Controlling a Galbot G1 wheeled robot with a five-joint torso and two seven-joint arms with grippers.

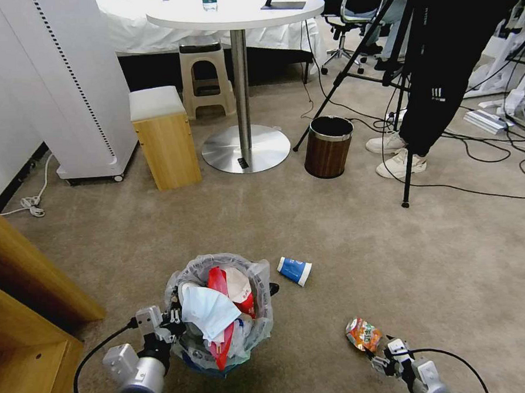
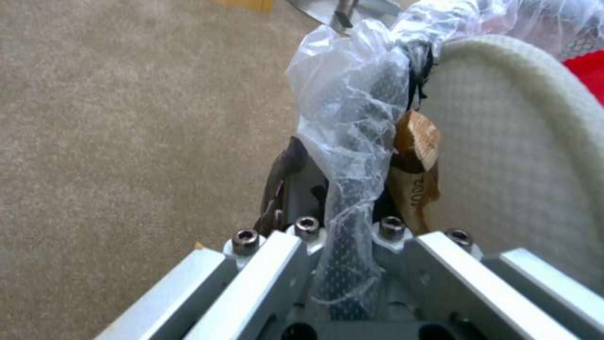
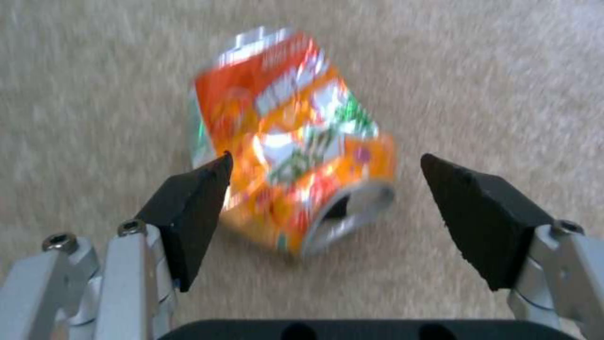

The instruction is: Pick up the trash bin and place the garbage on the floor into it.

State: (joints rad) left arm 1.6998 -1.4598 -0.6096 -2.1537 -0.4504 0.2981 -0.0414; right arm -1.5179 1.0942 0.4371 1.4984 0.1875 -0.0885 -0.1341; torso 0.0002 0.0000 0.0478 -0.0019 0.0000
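Holding the nearly full black wire-mesh trash bin by its rim, left gripper is clamping; right gripper is gaping around the crushed orange can; blue-white paper cup is remaining farther off.

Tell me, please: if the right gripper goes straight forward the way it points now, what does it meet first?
Most likely the crushed orange can on the carpet. The right gripper is open, with the can lying just ahead between its fingertips. How much gap remains is hard to judge.
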